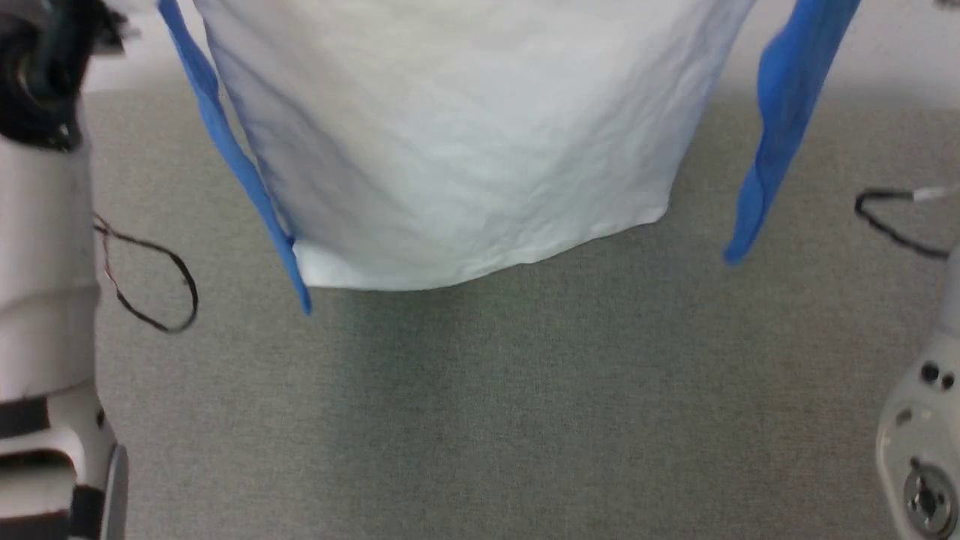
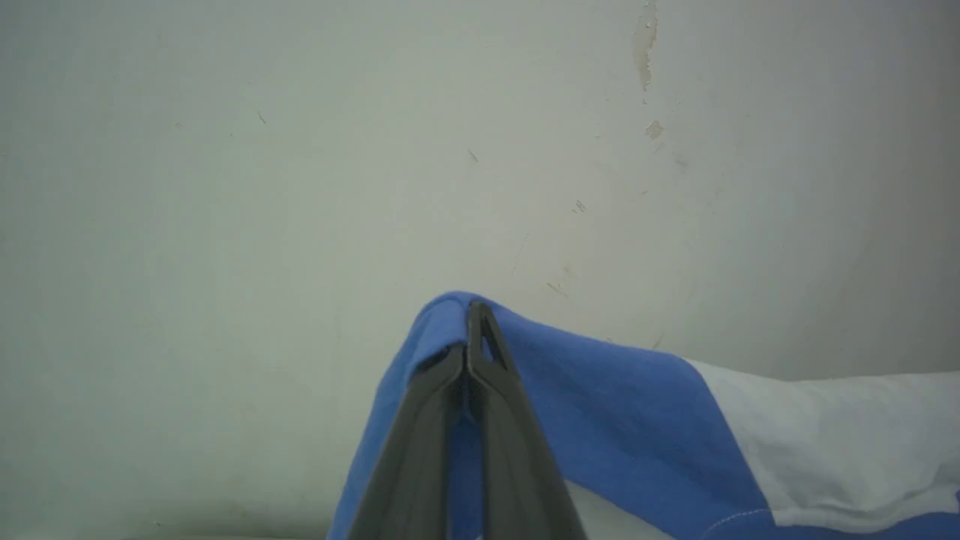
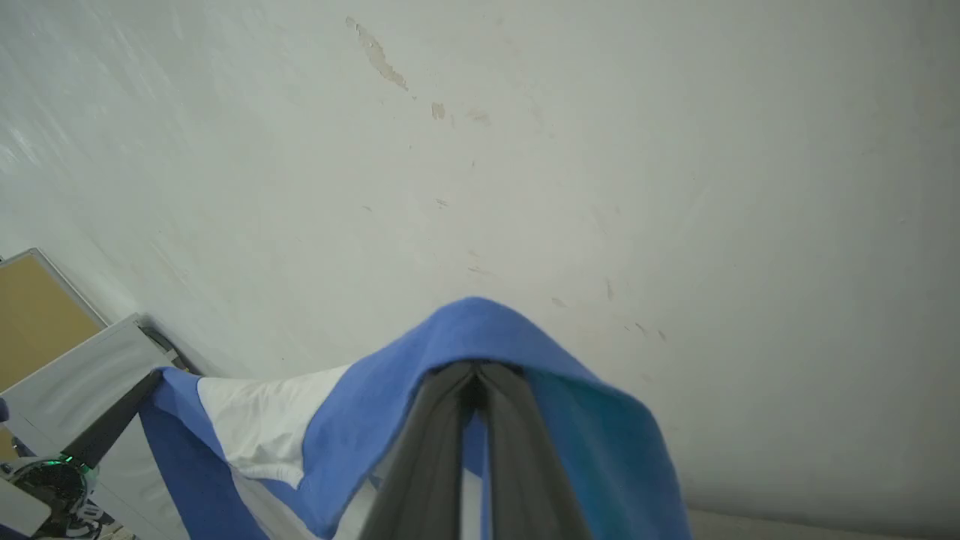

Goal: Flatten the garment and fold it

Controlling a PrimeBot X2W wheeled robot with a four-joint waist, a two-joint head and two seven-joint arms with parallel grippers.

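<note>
The garment [image 1: 465, 150], a white T-shirt with blue sleeves, hangs in the air before me, its hem above the grey carpet. One blue sleeve [image 1: 225, 150] dangles at the left of the head view, the other [image 1: 780, 112] at the right. In the left wrist view my left gripper [image 2: 469, 330] is shut on blue shoulder fabric [image 2: 600, 405] draped over its fingers. In the right wrist view my right gripper [image 3: 474, 375] is shut on the other blue shoulder [image 3: 480, 330]. The cartoon print is hidden.
Grey carpet [image 1: 525, 420] lies under the shirt, meeting a pale wall [image 2: 300, 150] behind. My pale left forearm [image 1: 45, 262] and its black cable loop [image 1: 157, 285] stand at the left, and my right arm's joint [image 1: 922, 450] at the right. A tan panel [image 3: 30, 315] is beside the wall.
</note>
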